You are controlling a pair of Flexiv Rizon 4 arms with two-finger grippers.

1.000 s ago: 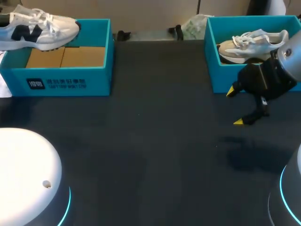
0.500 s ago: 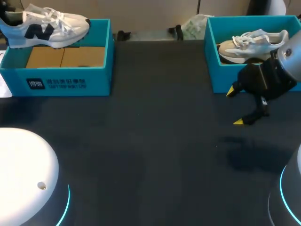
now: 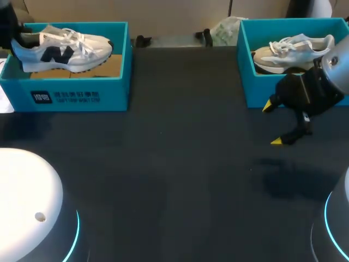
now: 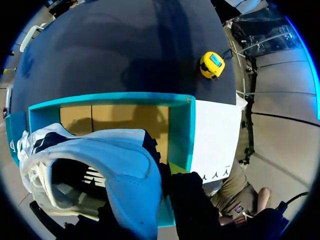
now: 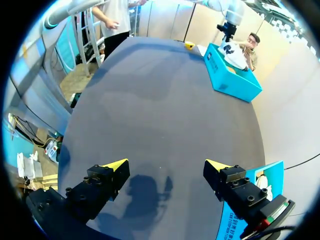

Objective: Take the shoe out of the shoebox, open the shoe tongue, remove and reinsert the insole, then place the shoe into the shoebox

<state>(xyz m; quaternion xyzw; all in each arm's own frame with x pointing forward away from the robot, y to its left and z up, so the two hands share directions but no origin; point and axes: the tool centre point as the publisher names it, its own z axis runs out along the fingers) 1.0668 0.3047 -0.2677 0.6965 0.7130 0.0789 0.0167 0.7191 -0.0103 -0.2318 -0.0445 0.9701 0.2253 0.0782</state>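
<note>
Head view: on the black bench (image 3: 180, 164) a teal left shoebox (image 3: 82, 95) stands at the far left. A white sneaker (image 3: 65, 50) with a dark side logo lies low across the box's opening, its toe towards the bench's middle and its heel at the dark end of the left arm (image 3: 7, 24). Whether the sole touches the cardboard floor I cannot tell. At the far right a second teal box, the right shoebox (image 3: 245, 76), holds a grey sneaker (image 3: 292, 50). The right arm (image 3: 311, 90) hangs just in front of that box. The right jaws stand wide apart over bare bench, with one of their yellow tips (image 3: 268, 105) near the box wall.

Left wrist view: the white sneaker's heel and open collar sit right at the left jaws, whose black fingers press it from both sides, gripping the heel; one yellow tip shows beside the heel, the other is hidden by the shoe. Under the shoe is the left shoebox with its brown cardboard floor. Beside the box lies a white sheet of paper (image 4: 215, 135), and beyond that, on the bench, a yellow tape measure (image 4: 212, 65).

Right wrist view: the right jaws are spread wide with nothing between them, only dark bench and their shadow beneath. A corner of the right shoebox shows just beside one finger. Far ahead across the bench is the left shoebox with the white sneaker at it under the left arm.
</note>
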